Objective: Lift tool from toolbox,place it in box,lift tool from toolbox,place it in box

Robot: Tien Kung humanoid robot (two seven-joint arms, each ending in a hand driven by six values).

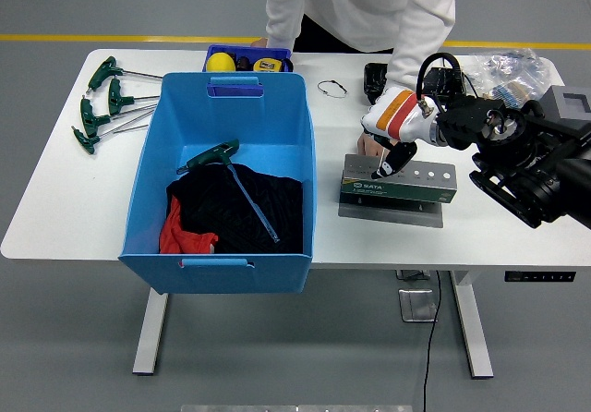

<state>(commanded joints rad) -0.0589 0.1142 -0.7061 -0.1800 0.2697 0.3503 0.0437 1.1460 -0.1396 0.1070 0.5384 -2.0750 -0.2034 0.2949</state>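
Right hand: your right hand (pixel 392 127) hangs over the left end of the toolbox (pixel 398 184), fingers curled down round a thin metal shaft (pixel 380 161) that stands in one of the holes; the pinch itself is too small to see clearly.
Left hand: out of view.
Toolbox: a grey-green holder block on a flat base, on the table just right of the blue box; several of the round holes in its top look empty.
Person: someone in a white top stands at the far side, one hand (pixel 367 143) down on the table right behind yours, close by the toolbox's left end.
Done: one green T-handle tool (pixel 227 174) already lies inside the blue box (pixel 222 183), across the black cloth (pixel 237 209) and beside a red cloth (pixel 181 234), so you can count the first lift-and-place as finished.
Left: the second tool looks only gripped, not yet carried; you have to draw it up clear of the hole, cross left over the box wall and let go.
Surface: white table (pixel 65 204), with four green T-handle tools (pixel 103 101) at far left, a small blue tray (pixel 247 59) behind the box, and bagged parts (pixel 503 68) at far right.
Room: grey floor with a yellow line along the far side.
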